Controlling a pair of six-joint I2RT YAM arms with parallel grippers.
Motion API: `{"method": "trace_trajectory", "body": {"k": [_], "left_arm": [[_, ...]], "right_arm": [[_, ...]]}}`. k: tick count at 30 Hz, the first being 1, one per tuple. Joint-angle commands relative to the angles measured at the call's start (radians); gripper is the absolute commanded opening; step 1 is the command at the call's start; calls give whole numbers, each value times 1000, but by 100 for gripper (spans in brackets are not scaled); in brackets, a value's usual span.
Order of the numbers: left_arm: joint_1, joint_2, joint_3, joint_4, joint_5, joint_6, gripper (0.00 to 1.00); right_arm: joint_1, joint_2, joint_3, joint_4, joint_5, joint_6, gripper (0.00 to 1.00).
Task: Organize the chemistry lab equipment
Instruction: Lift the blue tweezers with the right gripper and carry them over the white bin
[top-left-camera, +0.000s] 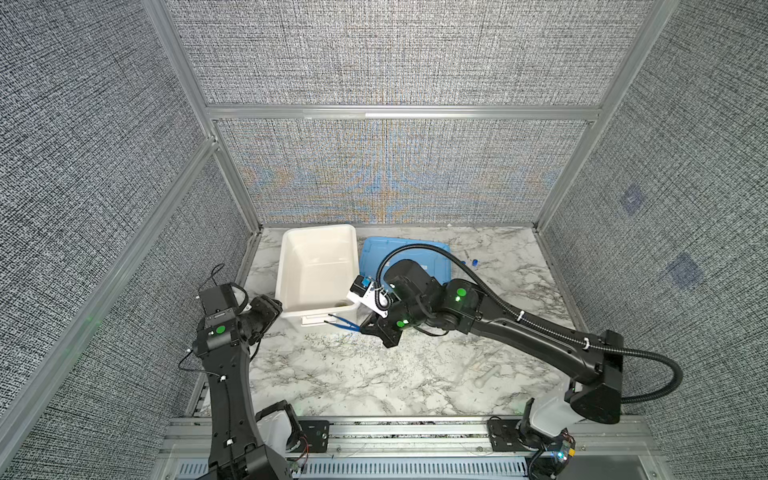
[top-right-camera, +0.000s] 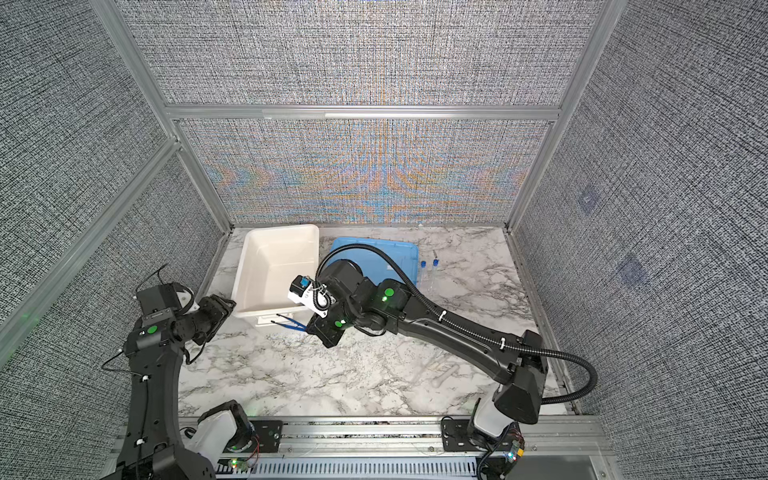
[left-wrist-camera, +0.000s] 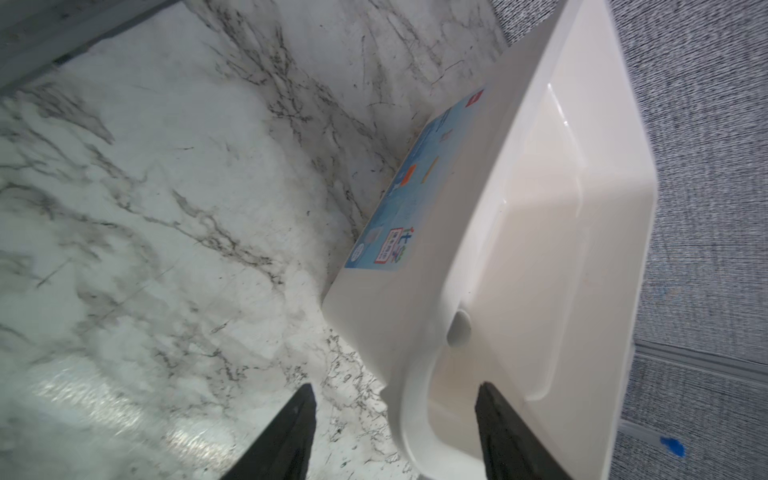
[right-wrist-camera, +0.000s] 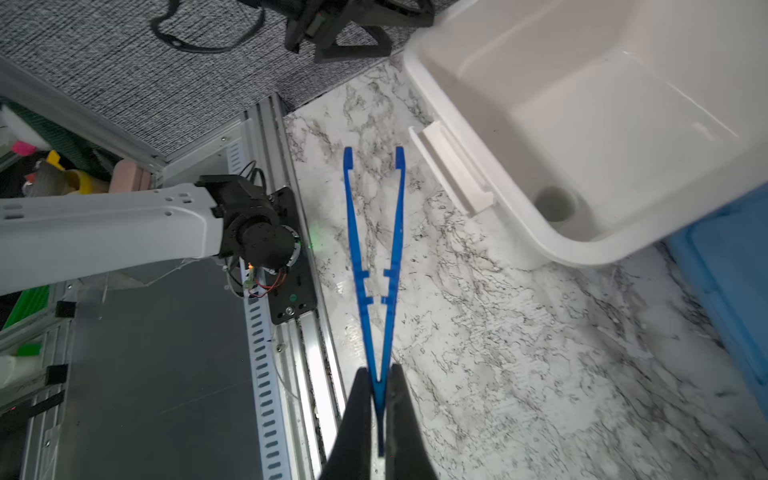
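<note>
While the right claw (right-wrist-camera: 379, 370) clamps the blue tweezers (right-wrist-camera: 353, 208) by their joined end, their length runs along the near wall of the white tub (right-wrist-camera: 582, 104), just outside it; the left claw (left-wrist-camera: 395, 386) gapes empty astride the tub's corner rim.

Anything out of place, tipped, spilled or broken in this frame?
Nothing looks spilled or damaged. The white tub holds a small round vessel, the tub's near corner rim between the open fingers of the left hand. The right hand pinches the blue tweezers by their joined end, outside the tub, over the table.
</note>
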Motion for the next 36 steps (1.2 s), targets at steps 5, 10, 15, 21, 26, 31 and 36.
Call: {"method": "trace_trajectory", "body": {"k": [5, 10, 15, 21, 26, 31, 36], "left_arm": [[-2, 59, 5, 135, 99, -92, 63], [-11, 118, 24, 203, 101, -128, 64], [-28, 198, 112, 198, 152, -143, 65], [-52, 285, 238, 195, 224, -136, 66], [-63, 297, 261, 150, 192, -74, 67], [-63, 324, 264, 168, 185, -77, 67], [-68, 348, 299, 107, 199, -59, 67]], "right_arm": [[-14, 20, 47, -26, 147, 1, 0], [-18, 99, 149, -88, 265, -85, 0], [-22, 249, 295, -114, 429, -30, 0], [-9, 590, 796, -419, 491, 242, 0], [42, 667, 838, -361, 579, 370, 0], [40, 620, 695, -154, 574, 472, 0], [33, 646, 665, -84, 607, 495, 0]]}}
